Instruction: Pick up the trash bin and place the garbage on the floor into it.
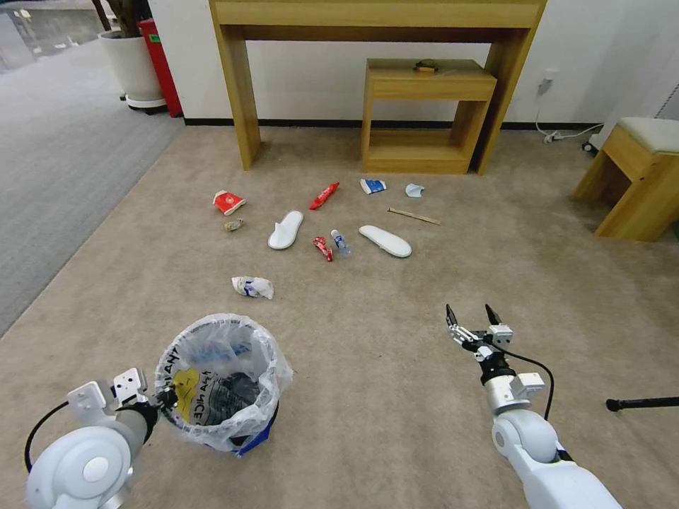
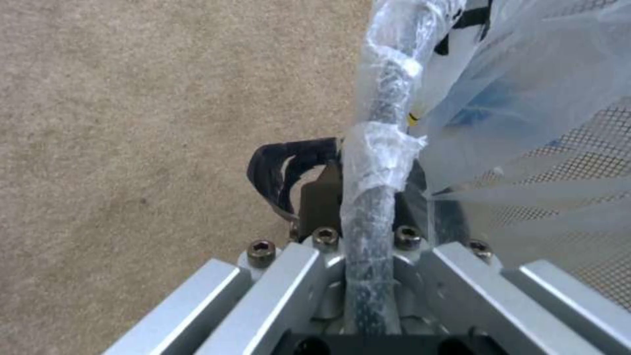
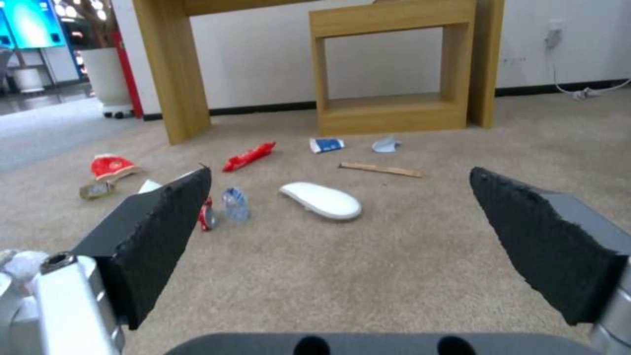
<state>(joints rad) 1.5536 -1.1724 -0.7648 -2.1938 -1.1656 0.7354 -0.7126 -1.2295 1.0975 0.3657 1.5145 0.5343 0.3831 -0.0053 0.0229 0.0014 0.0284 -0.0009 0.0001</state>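
Gripping the trash bin (image 1: 221, 382) at its near-left rim, left gripper (image 1: 164, 397) is clamped on the bagged edge, right gripper (image 1: 472, 317) hangs spread and empty at near right, and the garbage (image 1: 285, 230) lies uncollected on the floor (image 1: 396, 396) farther off.

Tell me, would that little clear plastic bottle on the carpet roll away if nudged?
Probably. The small clear plastic bottle lies on its side on the beige carpet, so its round body could roll, though the pile may slow it. It looks light and likely slippery for the right tool.
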